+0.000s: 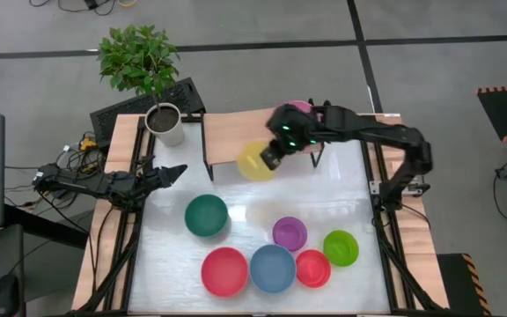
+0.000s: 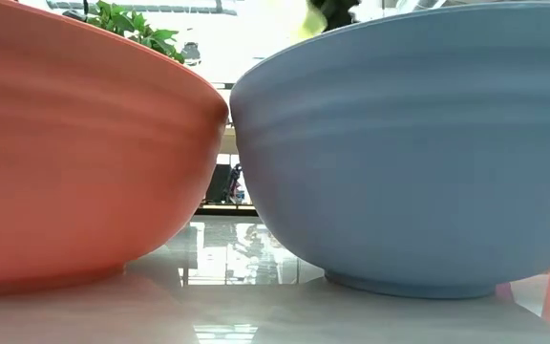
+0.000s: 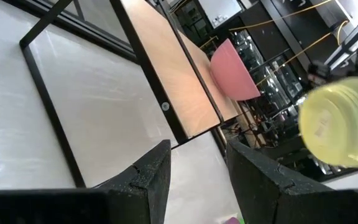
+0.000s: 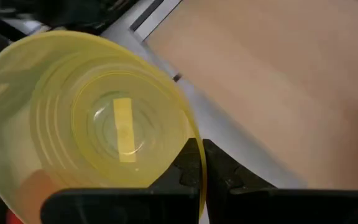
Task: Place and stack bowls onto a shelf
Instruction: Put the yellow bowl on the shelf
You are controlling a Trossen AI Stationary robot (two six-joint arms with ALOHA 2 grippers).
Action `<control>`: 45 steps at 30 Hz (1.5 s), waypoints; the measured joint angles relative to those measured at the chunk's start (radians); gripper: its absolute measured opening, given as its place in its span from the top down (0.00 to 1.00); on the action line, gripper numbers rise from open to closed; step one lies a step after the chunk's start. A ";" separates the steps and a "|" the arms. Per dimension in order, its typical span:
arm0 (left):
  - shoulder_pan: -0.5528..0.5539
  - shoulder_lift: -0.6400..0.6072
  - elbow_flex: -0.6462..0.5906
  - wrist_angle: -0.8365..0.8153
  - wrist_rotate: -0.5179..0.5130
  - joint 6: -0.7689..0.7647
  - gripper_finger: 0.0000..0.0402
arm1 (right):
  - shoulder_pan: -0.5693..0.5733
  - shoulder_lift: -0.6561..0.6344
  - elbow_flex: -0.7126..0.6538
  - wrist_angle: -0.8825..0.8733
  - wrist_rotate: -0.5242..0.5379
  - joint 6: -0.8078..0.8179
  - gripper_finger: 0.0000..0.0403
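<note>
While the left gripper [image 1: 176,170] waits open-jawed at the counter's edge, the right gripper [image 1: 273,157] pinches the yellow bowl [image 1: 255,162] by its rim beside the shelf [image 1: 231,136]. It looks light, thin, slick plastic — the rim seems the sensible hold.

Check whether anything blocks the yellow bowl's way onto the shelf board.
Nothing visible does. The right gripper holds the yellow bowl by its rim at the front edge of the shelf. The board beside it is bare; the pink bowl sits farther along, toward the shelf's right end. The left gripper waits at the table's left.
</note>
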 joint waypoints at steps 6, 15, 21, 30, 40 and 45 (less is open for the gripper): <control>0.000 0.000 0.000 -0.016 0.000 -0.004 0.65 | -0.055 0.178 0.128 0.000 0.048 -0.082 0.95; 0.000 0.000 0.000 -0.029 0.000 -0.014 0.65 | -0.117 0.339 0.276 -0.048 0.048 -0.098 0.95; 0.000 0.000 0.000 -0.043 -0.001 -0.028 0.65 | -0.142 0.403 0.352 -0.088 0.049 -0.111 0.95; 0.000 0.000 0.000 -0.045 0.000 -0.033 0.65 | -0.167 0.408 0.357 -0.104 0.150 -0.116 0.89; 0.000 0.000 0.000 -0.045 0.000 -0.033 0.65 | -0.194 0.402 0.357 -0.104 0.103 -0.195 0.83; 0.000 0.000 0.000 -0.045 -0.001 -0.031 0.65 | -0.204 0.402 0.357 -0.086 0.102 -0.219 0.72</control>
